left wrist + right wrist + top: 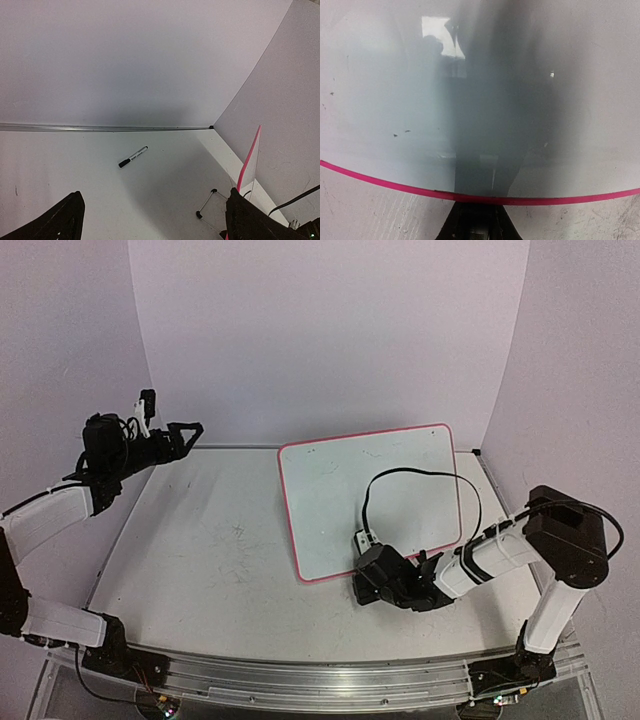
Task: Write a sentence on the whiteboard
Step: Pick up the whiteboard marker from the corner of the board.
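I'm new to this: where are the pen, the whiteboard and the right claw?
pen [133, 156]: left wrist view, middle of its barrel.
whiteboard [340, 490]: top view, bare white face.
right gripper [475, 207]: right wrist view, between its fingertips, at the board's pink rim.

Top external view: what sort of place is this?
Probably a lab robot test cell: plain white backdrop around a scuffed tabletop, two arms bolted to a metal rail, a whiteboard.
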Available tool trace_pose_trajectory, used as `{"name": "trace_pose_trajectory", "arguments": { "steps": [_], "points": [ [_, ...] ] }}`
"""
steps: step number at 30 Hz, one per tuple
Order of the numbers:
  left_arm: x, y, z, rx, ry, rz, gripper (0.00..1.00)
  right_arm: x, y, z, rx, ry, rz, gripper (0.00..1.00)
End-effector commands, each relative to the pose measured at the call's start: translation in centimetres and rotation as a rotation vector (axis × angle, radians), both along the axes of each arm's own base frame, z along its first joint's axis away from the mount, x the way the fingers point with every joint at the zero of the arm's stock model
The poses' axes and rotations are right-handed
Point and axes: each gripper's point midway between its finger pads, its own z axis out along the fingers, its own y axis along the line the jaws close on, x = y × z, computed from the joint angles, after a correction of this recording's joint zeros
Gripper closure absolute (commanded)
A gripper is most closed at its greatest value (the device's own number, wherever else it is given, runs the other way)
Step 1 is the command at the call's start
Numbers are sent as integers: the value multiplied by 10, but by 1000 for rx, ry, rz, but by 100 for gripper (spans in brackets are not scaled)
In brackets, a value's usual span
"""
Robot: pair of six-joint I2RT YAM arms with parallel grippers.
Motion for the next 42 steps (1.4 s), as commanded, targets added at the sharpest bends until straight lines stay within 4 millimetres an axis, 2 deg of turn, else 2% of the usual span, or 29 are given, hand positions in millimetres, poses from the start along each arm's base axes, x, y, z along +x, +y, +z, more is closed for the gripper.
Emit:
{"name": "trace_pose_trajectory", "arguments": {
  "steps": [1,5,10,13,17,22,24,27,28,29,30,31,33,37,41,42],
  "points": [
    [4,0,18,10,-62,11,1,2,35,45,177,-69,35,100],
    [6,0,14,14,-50,15,1,7,22,44,162,-72,-53,84],
    [13,0,0,23,-16,20,1,3,5,45,146,-65,-91,43],
    [19,-3,-12,27,18,13,1,-4,-9,49,141,-64,-101,32],
    [32,-16,-37,41,84,-1,4,-14,-27,59,162,-64,-116,27],
    [56,-54,-71,80,160,-13,6,-23,-45,88,228,-89,-125,23],
    [69,-68,-93,103,201,-24,6,-23,-51,102,239,-110,-132,21],
    [99,-80,-123,125,247,-24,6,-23,-56,124,249,-145,-136,19],
    [108,-84,-131,140,249,-30,6,-23,-59,129,250,-156,-137,9],
    [116,-88,-146,154,269,-40,6,-23,-61,136,255,-165,-139,6],
    [124,-93,-146,158,259,-54,7,-23,-63,141,260,-174,-143,5],
    [132,-98,-160,170,275,-70,7,-23,-66,145,264,-180,-149,5],
    [148,-107,-166,184,256,-91,9,-24,-70,152,285,-191,-159,5],
    [172,-127,-202,192,282,-144,10,-25,-74,165,323,-211,-168,5],
    [191,-150,-224,187,287,-201,12,-24,-75,177,337,-235,-166,5],
    [199,-155,-223,175,281,-207,12,-23,-74,179,337,-240,-163,6]
  ]
}}
